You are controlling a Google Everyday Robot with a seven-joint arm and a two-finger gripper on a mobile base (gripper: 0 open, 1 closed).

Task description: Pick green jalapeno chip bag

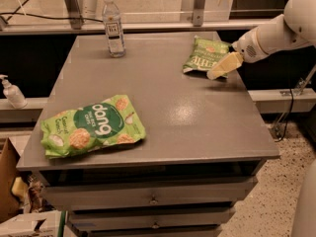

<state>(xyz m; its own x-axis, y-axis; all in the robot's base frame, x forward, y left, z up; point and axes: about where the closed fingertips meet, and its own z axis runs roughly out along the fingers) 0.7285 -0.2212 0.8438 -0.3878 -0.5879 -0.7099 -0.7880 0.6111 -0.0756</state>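
The green jalapeno chip bag (203,56) is small and muted green with a pale band. It lies on the grey table (163,102) near the far right corner. My gripper (220,67) reaches in from the right on a white arm. Its pale fingers sit low at the bag's right front edge, touching or just over it. The larger bright-green "dang" bag (92,125) lies at the front left, far from the gripper.
A clear water bottle (113,26) stands at the back left of the table. A soap dispenser (12,92) sits on a ledge to the left. Drawers (153,199) run below the tabletop. A cardboard box (10,186) is on the floor at left.
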